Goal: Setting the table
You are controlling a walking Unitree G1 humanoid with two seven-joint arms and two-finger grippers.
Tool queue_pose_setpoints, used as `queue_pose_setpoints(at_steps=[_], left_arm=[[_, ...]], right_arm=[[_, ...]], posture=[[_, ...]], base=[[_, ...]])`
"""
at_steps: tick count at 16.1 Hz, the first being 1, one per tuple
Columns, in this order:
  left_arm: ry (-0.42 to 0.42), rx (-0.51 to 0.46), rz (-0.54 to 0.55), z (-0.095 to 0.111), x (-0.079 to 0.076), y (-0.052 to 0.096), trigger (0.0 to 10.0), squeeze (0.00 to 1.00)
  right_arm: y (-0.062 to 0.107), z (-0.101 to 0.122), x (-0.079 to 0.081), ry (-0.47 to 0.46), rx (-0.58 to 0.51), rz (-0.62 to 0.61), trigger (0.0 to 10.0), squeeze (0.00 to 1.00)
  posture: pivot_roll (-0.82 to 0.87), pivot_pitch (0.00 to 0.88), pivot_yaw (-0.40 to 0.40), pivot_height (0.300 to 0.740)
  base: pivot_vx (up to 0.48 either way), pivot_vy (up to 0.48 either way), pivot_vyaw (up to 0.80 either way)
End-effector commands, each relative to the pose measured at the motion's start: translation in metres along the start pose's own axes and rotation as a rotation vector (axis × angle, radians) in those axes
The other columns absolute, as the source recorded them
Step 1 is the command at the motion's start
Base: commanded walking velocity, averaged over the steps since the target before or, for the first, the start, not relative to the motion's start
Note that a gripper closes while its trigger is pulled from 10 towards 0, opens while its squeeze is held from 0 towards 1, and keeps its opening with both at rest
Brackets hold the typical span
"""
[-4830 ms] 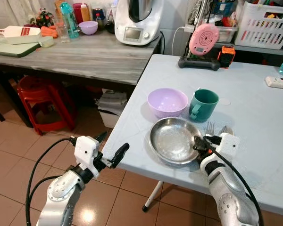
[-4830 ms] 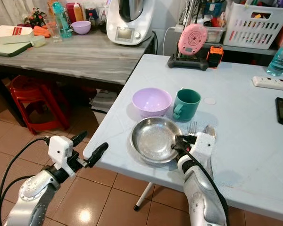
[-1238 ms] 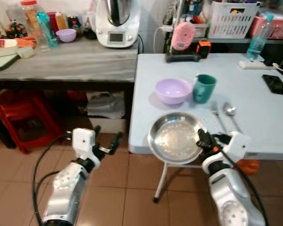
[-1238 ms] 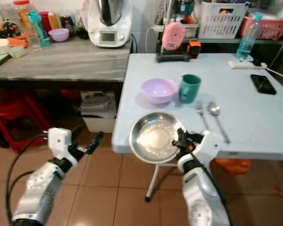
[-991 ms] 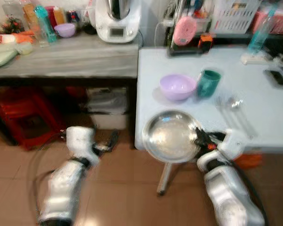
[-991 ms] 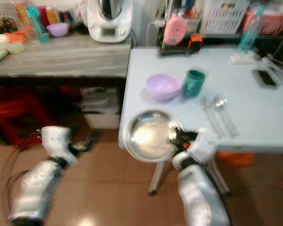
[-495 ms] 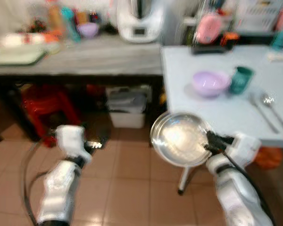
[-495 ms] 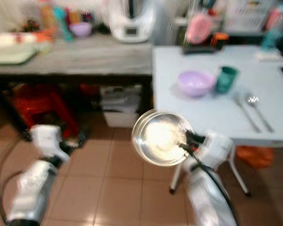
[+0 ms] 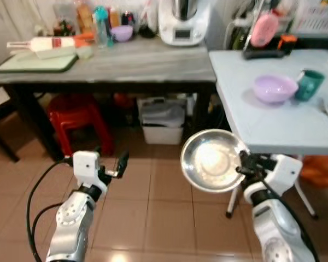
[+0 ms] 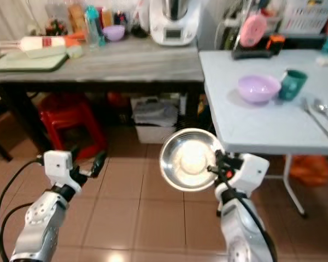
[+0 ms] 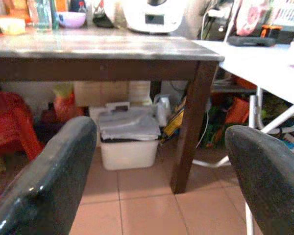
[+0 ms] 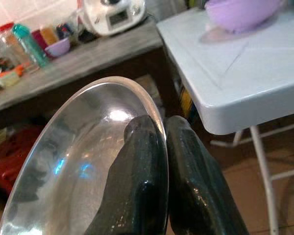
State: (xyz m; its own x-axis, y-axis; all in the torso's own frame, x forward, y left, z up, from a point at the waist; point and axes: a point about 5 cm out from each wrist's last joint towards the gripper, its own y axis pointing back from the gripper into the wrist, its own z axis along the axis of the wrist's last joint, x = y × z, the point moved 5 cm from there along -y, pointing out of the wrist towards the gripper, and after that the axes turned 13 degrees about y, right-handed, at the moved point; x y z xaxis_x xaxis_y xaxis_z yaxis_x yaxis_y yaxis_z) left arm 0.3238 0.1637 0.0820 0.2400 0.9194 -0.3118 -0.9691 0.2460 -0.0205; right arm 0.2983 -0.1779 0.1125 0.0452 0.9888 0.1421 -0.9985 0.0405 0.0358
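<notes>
Head views: the right gripper [image 9: 244, 165] is clamped on the rim of the round shiny steel plate [image 9: 212, 165], held in the air over the tiled floor, just off the near corner of the pale blue plastic table [image 9: 273, 123]. On that table stand a lilac plastic bowl [image 9: 275, 88] and, just beside it, a teal mug [image 9: 308, 84]. The left gripper [image 9: 117, 165] is held at about table height over the tiles with its fingers spread, holding nothing. A grey wooden counter [image 9: 120, 63] stands behind.

Left wrist view: both black fingers [image 11: 48, 182] stand wide apart. Between them, a white lidded bin [image 11: 128, 136] sits under the counter.

Right wrist view: the two fingers [image 12: 137, 186] pinch the plate's edge, one on each face.
</notes>
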Motion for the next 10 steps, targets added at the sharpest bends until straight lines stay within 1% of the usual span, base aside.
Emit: queue_pose_setpoints(at_steps=[1,4,5,7,8,9,10], left_arm=[[-0.031,-0.006,0.014,0.0059,0.0079,0.0006,10.0,0.00],[-0.036,-0.001,0.009,0.0063,0.0085,-0.0002,10.0,0.00],[-0.039,-0.006,0.019,0.0072,0.0093,-0.0019,10.0,0.00],[-0.054,-0.013,0.013,0.0085,0.0074,-0.0033,10.0,0.00],[-0.082,0.006,0.012,0.0068,0.0078,-0.0033,10.0,0.00],[-0.062,0.003,0.007,0.0063,0.0074,-0.0035,10.0,0.00],[-0.062,0.003,0.000,0.0064,0.0068,-0.0037,10.0,0.00]], right_arm=[[-0.0020,0.0061,0.0084,-0.010,-0.025,0.018,10.0,0.00],[-0.0021,0.0070,0.0069,-0.002,-0.033,0.012,10.0,0.00],[-0.0024,0.0072,0.0062,-0.005,-0.035,0.007,10.0,0.00],[-0.0024,0.0071,0.0064,-0.007,-0.036,0.007,10.0,0.00],[-0.0027,0.0073,0.0066,-0.007,-0.038,0.007,10.0,0.00],[-0.0030,0.0079,0.0072,-0.004,-0.042,0.011,10.0,0.00],[-0.0031,0.0087,0.0078,-0.001,-0.046,0.013,10.0,0.00]], posture=[[-0.01,0.000,0.027,0.740],[-0.01,0.000,0.030,0.740],[-0.01,0.000,0.030,0.740],[-0.01,0.000,0.030,0.740],[-0.01,0.000,0.031,0.740],[-0.01,0.000,0.031,0.740],[-0.01,0.000,0.031,0.740]], base=[[0.000,0.454,0.00],[0.000,0.454,0.00],[0.000,0.247,0.00],[0.000,0.000,0.00],[0.000,0.000,0.00],[0.000,0.000,0.00],[0.000,0.000,0.00]])
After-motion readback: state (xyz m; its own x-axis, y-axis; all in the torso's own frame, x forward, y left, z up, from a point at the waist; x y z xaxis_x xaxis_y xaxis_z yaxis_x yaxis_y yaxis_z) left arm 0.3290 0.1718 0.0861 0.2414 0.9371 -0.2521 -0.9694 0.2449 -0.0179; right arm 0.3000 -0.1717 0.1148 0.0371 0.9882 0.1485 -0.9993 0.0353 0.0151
